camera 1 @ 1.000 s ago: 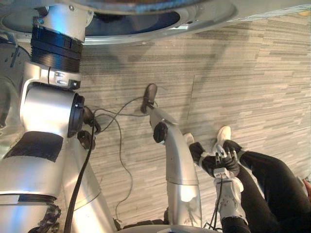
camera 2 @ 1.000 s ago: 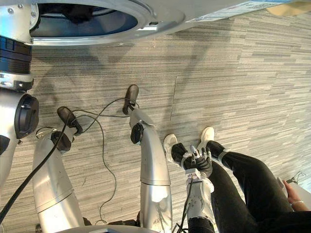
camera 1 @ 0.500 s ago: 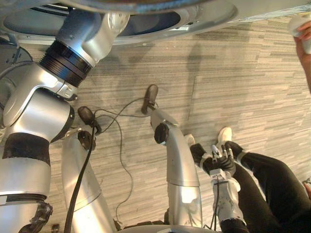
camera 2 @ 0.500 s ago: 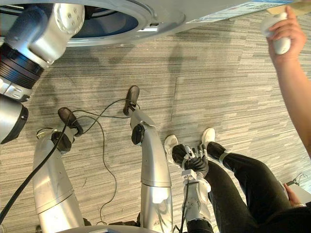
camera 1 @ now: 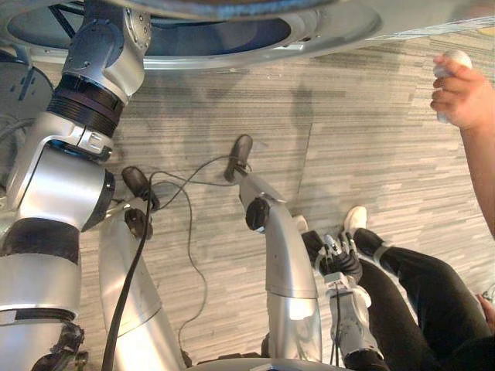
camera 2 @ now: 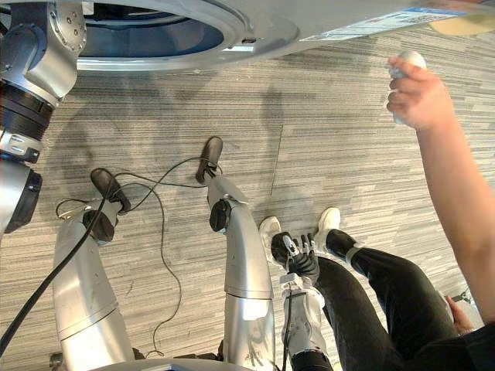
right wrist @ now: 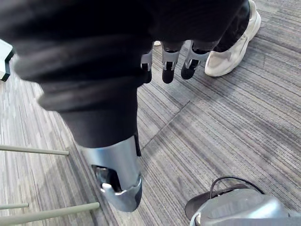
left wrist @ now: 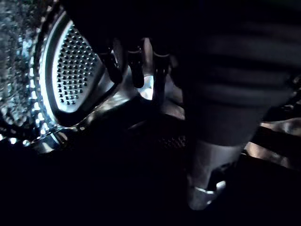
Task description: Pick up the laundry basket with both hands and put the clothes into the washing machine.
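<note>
washing machine point(camera 2: 259, 29): round door opening along top edge of head views, toward upper left; L arm runs up from lower left of frame into that opening and takes up part of it.

left hand point(left wrist: 136, 70) is inside the drum point(left wrist: 28, 70) per its wrist cam; fingers straight and slack, nothing held; tips close to a perforated paddle point(left wrist: 73, 70), contact can't be told; rest of drum too dark to read, so can't tell if clothes lie there.

right hand point(camera 2: 298, 263) hangs at lower centre over grey striped carpet point(camera 2: 348, 154); fingers loose, slightly bent, released, holding nothing.

Obstacles nr R side: a person's legs point(camera 2: 387, 294) in black trousers fill lower right, just beside right hand; white shoe point(right wrist: 233, 52) just past its fingertips in wrist cam.

Person's hand point(camera 2: 418, 97) at upper right, closed round a small white object point(camera 2: 407, 59); well apart from both robot hands.
</note>
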You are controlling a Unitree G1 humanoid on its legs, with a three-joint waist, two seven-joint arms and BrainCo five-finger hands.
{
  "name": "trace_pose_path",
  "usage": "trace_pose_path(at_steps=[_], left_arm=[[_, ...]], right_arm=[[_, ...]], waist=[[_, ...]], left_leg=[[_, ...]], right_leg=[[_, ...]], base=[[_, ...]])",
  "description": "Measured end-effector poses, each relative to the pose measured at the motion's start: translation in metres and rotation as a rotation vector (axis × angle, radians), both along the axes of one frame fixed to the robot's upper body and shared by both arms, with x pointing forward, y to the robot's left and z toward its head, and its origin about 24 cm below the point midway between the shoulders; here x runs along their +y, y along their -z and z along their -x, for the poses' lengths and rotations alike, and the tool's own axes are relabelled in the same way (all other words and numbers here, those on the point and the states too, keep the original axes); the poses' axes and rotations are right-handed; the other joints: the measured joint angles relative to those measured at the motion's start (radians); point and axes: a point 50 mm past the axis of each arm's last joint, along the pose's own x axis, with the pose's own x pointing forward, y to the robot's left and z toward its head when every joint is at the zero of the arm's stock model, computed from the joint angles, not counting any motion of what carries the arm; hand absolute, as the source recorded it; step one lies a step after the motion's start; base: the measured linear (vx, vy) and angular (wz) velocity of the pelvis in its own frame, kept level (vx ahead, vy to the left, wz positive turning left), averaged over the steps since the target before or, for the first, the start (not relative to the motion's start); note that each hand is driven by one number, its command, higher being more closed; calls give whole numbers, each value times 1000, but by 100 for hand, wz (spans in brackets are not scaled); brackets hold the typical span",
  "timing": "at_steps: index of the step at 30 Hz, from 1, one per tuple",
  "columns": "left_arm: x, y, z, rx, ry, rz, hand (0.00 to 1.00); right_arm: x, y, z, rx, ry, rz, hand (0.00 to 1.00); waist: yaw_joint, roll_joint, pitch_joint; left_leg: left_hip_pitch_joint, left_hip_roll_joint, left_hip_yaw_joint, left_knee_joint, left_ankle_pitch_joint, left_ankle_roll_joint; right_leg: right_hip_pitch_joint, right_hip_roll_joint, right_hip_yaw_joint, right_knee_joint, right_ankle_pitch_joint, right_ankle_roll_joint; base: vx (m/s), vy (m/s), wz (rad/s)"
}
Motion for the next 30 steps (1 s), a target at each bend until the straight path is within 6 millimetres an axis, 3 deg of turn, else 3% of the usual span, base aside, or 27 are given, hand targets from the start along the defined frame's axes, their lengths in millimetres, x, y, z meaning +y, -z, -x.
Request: trace_pose_path(at_steps=[3,4,9,15,20,24,30], left_arm=[[8,14,-10,91,170,278,0],[13,24,-16,134,302,483,0],[13,54,-26,139,762,1065,0],[0,92,-25,67,1118,1450,0],[-6,115,-22,66,1159,1506,0],[-9,148,-14,74,1158,1549,0],[-13,181,2,83,1127,1544,0]], right_arm=[[2,1,0,4,-9,0,0],[2,1,0,6,-8,2,0],[1,3,1,44,7,-4,0],[0,2,0,47,10,25,0],[-1,2,0,60,23,30,0],[-1,2,0,68,32,31,0],[-4,2,1,66,41,35,0]], waist=[[0,0,0],[-1,0,0],[-1,0,0],[-1,-1,3],[0,-1,9],[8,1,26],[15,7,55]], left_leg=[[-1,0,-4,0,1,-1],[-3,0,-11,0,2,-3],[-5,-5,-27,-5,9,-15],[-1,-12,-39,2,19,-18],[2,-17,-49,25,22,-18],[18,-30,-52,33,31,-16],[43,-48,-68,33,37,-20]], right_leg=[[0,0,-2,4,0,0],[1,1,-6,6,0,0],[2,0,-14,20,0,0],[1,-6,-13,54,-3,-5],[-5,-18,-12,107,-22,-26],[-3,-33,-5,148,-41,-38],[14,-52,-8,188,-61,-48]], base=[[-5,-8,1],[-14,-25,4],[-9,-34,8],[-6,-35,7],[-1,-37,9],[-9,-35,16],[-20,-22,15]])
